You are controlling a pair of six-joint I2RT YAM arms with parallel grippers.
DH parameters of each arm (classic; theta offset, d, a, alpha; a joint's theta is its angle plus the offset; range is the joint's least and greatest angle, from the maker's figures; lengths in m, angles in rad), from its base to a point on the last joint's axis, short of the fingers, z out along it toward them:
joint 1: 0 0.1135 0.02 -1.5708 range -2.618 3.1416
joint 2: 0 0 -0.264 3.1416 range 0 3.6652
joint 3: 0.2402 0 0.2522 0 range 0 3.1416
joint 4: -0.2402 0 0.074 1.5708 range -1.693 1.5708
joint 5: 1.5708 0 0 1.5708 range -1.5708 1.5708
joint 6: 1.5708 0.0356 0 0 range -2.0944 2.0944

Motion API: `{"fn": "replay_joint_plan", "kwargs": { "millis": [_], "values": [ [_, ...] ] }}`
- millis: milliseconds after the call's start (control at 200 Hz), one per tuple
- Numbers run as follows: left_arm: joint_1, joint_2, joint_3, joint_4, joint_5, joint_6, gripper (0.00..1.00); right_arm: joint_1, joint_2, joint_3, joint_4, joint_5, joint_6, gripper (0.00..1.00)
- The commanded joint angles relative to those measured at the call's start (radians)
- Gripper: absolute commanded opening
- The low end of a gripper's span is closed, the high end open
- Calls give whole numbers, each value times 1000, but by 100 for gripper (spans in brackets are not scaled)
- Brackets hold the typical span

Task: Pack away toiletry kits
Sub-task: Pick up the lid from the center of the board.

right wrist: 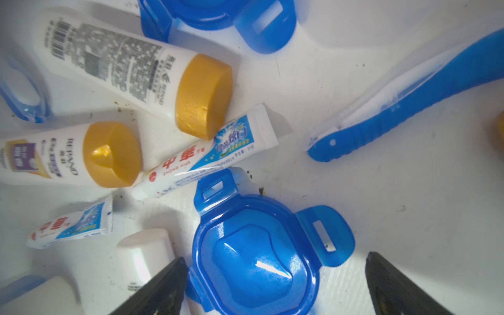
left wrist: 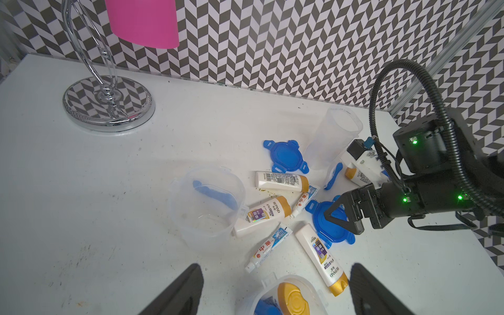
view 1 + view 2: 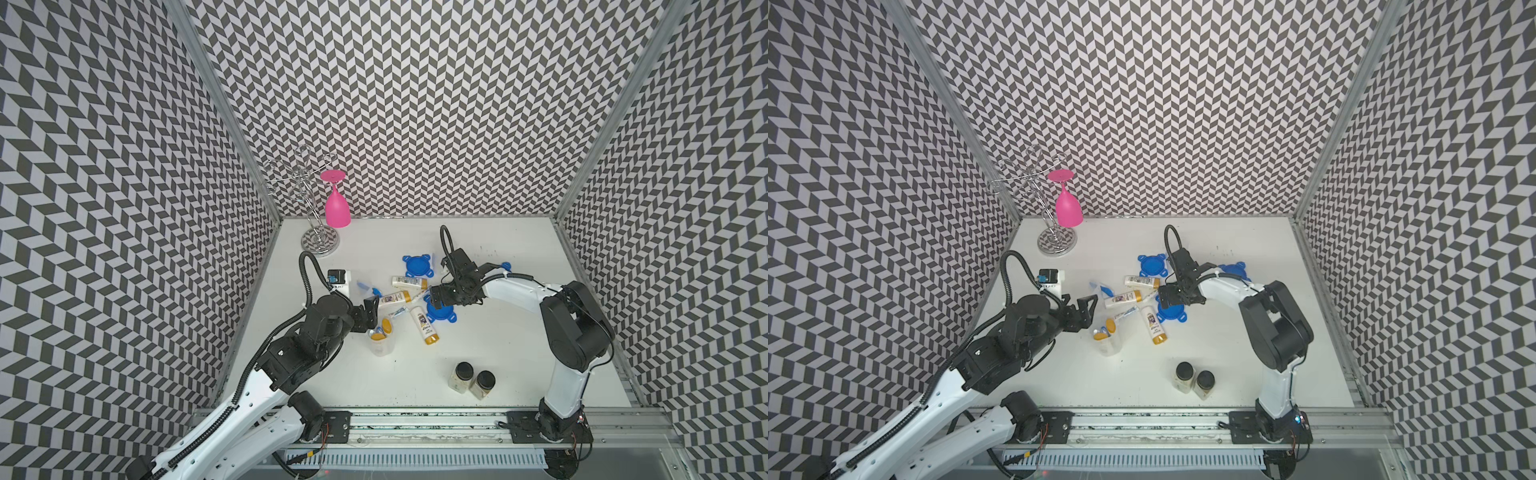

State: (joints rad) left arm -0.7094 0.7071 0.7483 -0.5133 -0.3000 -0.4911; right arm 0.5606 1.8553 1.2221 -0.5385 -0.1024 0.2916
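Two robot arms reach over a cluttered white desk (image 3: 519,353). The left hand (image 3: 1077,302) hangs wide open and empty just beside an upright clear plastic tub (image 3: 380,349) holding a gold-capped white bottle (image 2: 293,298) and something blue. The right hand (image 3: 436,299) is also wide open, gripping nothing; its black fingers (image 1: 158,294) stand either side of a blue four-tab lid (image 1: 253,256) lying flat on the desk, and whether they touch it cannot be told. Between the hands three more small white bottles with gold caps lie on their sides: the far bottle (image 3: 409,282), the middle bottle (image 3: 395,298) and the near bottle (image 3: 424,326). A thin white-and-blue toothpaste tube (image 2: 268,246) lies by the near bottle; a second toothpaste tube (image 1: 204,158) lies just beside the other two caps. A blue toothbrush (image 1: 409,109) in a clear wrapper rests apart from the lid. A second clear tub (image 2: 207,218) stands upright with another blue toothbrush (image 2: 215,195) inside. A third clear tub (image 2: 332,133) stands upright farther back, near a second blue lid (image 3: 417,266); a third blue lid (image 3: 1233,270) shows partly behind the right arm (image 3: 1221,289). A pink wine glass (image 3: 336,205) hangs upside down from a chrome rack (image 3: 318,245) in the far left corner. Two black-capped jars (image 3: 463,372) stand together near the front edge, well apart from the rest.
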Motion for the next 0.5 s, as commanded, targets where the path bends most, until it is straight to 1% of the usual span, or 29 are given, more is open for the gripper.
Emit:
{"fn": "replay_joint_plan", "kwargs": {
  "millis": [0,351,496],
  "values": [
    [10,-3,-7,10,5,8,86,28,32,22,7,-17,32,100],
    [43,-18,-13,5,34,28,86,87,153,83,-23,89,29,100],
    [67,-35,-14,-5,41,37,86,124,153,82,-54,182,-6,100]
  ]
}}
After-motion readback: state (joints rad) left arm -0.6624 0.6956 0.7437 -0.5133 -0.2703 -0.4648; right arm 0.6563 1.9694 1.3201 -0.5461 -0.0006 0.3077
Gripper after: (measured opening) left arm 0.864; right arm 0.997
